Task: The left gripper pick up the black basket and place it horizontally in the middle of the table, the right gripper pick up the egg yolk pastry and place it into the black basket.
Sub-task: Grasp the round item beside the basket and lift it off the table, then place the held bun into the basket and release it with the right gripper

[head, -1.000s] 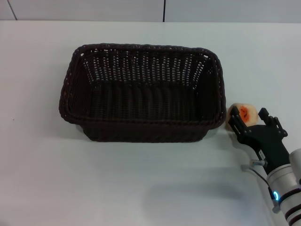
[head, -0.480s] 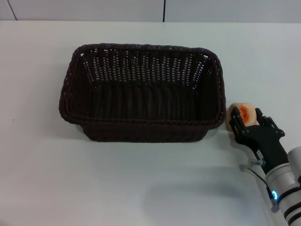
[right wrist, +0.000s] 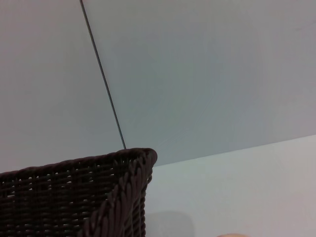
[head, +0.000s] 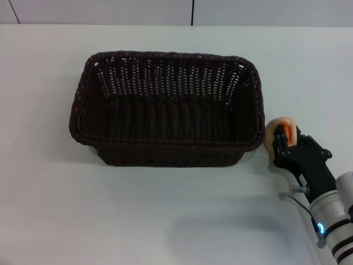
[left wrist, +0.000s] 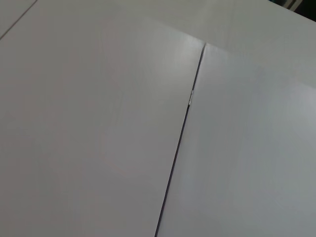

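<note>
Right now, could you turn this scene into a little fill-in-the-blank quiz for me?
1. The basket stands on the white ____.
2. The pastry lies outside the basket, at its ____ side.
3. The right pincer has its fingers around the ____.
4. Inside, the basket holds ____.

Missing words: table; right; pastry; nothing

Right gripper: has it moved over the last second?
Yes. The right gripper has edged toward the black basket, its jaws closing in around the egg yolk pastry.

Head camera overlooks black basket (head: 165,110); right wrist shares its corner close; left wrist faces panels.
</note>
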### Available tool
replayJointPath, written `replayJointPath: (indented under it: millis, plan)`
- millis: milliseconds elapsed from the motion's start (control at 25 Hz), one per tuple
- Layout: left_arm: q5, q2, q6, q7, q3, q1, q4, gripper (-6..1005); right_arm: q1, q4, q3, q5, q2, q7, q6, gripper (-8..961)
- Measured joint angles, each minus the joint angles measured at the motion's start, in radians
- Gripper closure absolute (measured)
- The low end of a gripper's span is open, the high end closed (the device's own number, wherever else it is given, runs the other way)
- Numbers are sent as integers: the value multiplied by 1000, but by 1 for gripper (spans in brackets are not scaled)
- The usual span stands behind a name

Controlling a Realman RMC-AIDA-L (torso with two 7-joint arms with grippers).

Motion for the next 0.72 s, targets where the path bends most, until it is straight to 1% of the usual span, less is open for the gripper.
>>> replayJointPath:
  millis: [240,320,400,520,600,720]
  plan:
    - [-8,1,0,0,0,0,5,561,3,-4,9,4,0,-2,0,669]
    - [-9,1,1,0,0,0,7,564,3,-5,21,4,1,-6,-1,694]
    - [-12,1,1,1,0,-1,9,566,-2,-13,59,6,1,-19,-24,720]
    - [-14,2,1,2,0,0,8,642,-4,-15,79,7,0,-46,-64,759]
    - [-15,2,1,2,-1,4,3,692,-6,14,96,8,-8,-111,-129,781]
    - [-20,2,1,2,-1,9,0,687,-6,50,103,5,-14,-161,-166,805]
